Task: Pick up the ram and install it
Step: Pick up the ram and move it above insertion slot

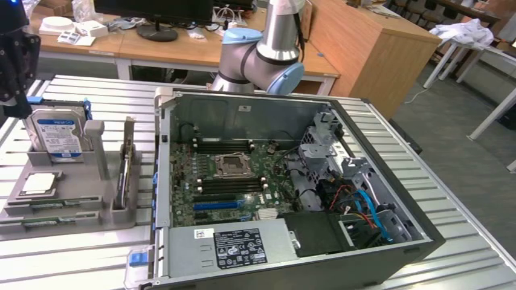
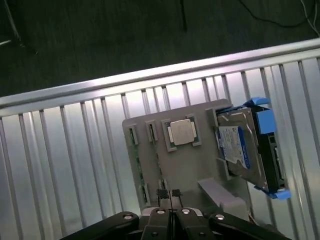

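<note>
The ram shows as narrow green sticks (image 1: 47,207) lying in slots along the near edge of a grey holder (image 1: 77,181) on the exterior view's left. The wrist view catches a green strip of ram (image 2: 141,172) in the holder (image 2: 150,165), beside the silver processor chip (image 2: 181,133). My gripper (image 2: 169,196) hangs above the holder with its fingertips pressed together and nothing between them. From the exterior view the gripper (image 1: 14,103) is dark and sits at the far left, above the holder and apart from it.
An open computer case (image 1: 282,193) with its motherboard and memory slots (image 1: 226,146) fills the middle of the slatted metal table (image 1: 451,181). A blue-labelled hard drive (image 1: 57,136) stands in the holder. A thin board (image 1: 125,166) stands on edge beside the case wall.
</note>
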You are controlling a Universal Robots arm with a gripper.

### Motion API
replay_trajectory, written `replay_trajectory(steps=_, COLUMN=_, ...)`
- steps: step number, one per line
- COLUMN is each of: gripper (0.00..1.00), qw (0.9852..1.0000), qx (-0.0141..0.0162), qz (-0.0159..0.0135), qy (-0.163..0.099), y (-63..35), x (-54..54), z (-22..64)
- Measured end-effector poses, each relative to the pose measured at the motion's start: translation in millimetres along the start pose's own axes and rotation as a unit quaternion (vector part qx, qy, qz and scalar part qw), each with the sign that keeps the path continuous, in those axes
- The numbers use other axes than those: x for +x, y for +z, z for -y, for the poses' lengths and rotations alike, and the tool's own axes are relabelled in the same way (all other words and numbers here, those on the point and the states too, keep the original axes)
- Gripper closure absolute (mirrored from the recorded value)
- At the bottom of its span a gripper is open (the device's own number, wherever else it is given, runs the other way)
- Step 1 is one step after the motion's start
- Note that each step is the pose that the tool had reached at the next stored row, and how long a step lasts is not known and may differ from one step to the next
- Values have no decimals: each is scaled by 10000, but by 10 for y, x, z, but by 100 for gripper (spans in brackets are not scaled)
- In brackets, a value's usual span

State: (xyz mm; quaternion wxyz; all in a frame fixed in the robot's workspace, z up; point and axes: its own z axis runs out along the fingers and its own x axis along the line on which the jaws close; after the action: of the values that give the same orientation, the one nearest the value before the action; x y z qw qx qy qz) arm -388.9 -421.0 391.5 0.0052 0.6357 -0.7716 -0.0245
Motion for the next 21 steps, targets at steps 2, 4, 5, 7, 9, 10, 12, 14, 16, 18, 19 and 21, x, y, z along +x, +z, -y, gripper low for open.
replay_trajectory(steps=2, gripper=89, qw=9998, qx=-4, qz=-8, qy=-188, y=0, x=0, z=0)
replay_trajectory(steps=4, gripper=89, qw=9993, qx=-9, qz=-16, qy=-367, y=0, x=0, z=0)
replay_trajectory(steps=5, gripper=89, qw=9990, qx=-11, qz=-20, qy=-457, y=1, x=0, z=0)
replay_trajectory(steps=7, gripper=89, qw=9980, qx=-15, qz=-28, qy=-636, y=1, x=0, z=0)
replay_trajectory(steps=9, gripper=89, qw=9967, qx=-19, qz=-36, qy=-809, y=1, x=0, z=0)
replay_trajectory(steps=10, gripper=89, qw=9963, qx=-20, qz=-38, qy=-855, y=1, x=0, z=0)
replay_trajectory(steps=12, gripper=89, qw=9962, qx=-21, qz=-39, qy=-864, y=1, x=0, z=0)
replay_trajectory(steps=14, gripper=89, qw=9962, qx=-20, qz=-39, qy=-865, y=2, x=0, z=0)
replay_trajectory(steps=16, gripper=89, qw=9962, qx=-20, qz=-39, qy=-871, y=2, x=0, z=0)
replay_trajectory(steps=18, gripper=89, qw=9957, qx=-21, qz=-41, qy=-927, y=2, x=0, z=1)
replay_trajectory(steps=19, gripper=89, qw=9954, qx=-22, qz=-42, qy=-956, y=2, x=0, z=1)
replay_trajectory(steps=21, gripper=89, qw=9952, qx=-23, qz=-43, qy=-973, y=2, x=0, z=1)
